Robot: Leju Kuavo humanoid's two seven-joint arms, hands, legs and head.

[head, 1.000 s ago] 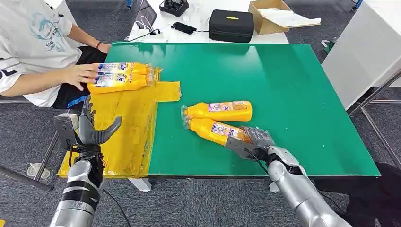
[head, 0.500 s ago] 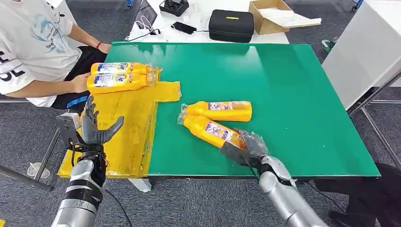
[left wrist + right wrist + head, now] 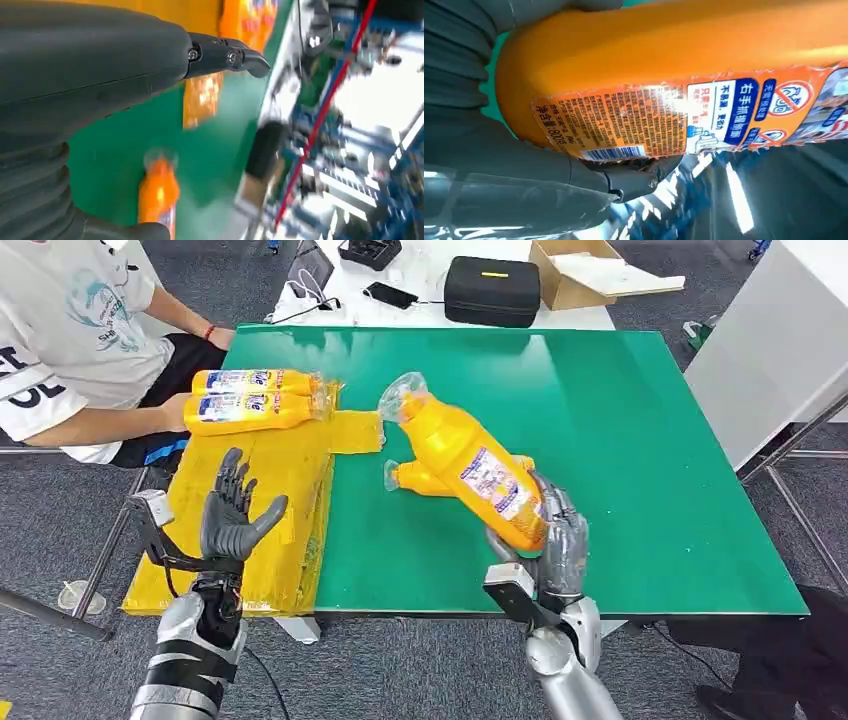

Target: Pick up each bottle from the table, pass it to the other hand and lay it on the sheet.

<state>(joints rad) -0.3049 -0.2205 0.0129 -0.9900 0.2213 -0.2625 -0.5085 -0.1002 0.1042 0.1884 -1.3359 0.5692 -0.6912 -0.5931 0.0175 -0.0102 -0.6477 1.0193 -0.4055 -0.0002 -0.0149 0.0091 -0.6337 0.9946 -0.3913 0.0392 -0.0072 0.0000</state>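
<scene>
My right hand (image 3: 558, 540) grips the base of an orange bottle (image 3: 470, 465) and holds it up off the green table (image 3: 620, 420), its capped neck tilted up and toward the left. In the right wrist view the bottle's label (image 3: 674, 117) lies close against the hand (image 3: 499, 165). A second orange bottle (image 3: 415, 478) lies on the table behind it, partly hidden. Two more bottles (image 3: 255, 398) lie side by side on the far end of the yellow sheet (image 3: 270, 500). My left hand (image 3: 232, 522) is raised over the sheet's near end, fingers spread, holding nothing.
A person in a white shirt (image 3: 70, 330) sits at the far left with a hand (image 3: 175, 412) by the two bottles on the sheet. Beyond the table stand a black case (image 3: 492, 292), a cardboard box (image 3: 590, 272) and a phone (image 3: 391, 295). A white cabinet (image 3: 780, 340) stands at the right.
My right hand has lifted the near bottle off the table and tipped it upward. My left hand has moved right over the sheet. The person's hand has drawn back from the bottles.
</scene>
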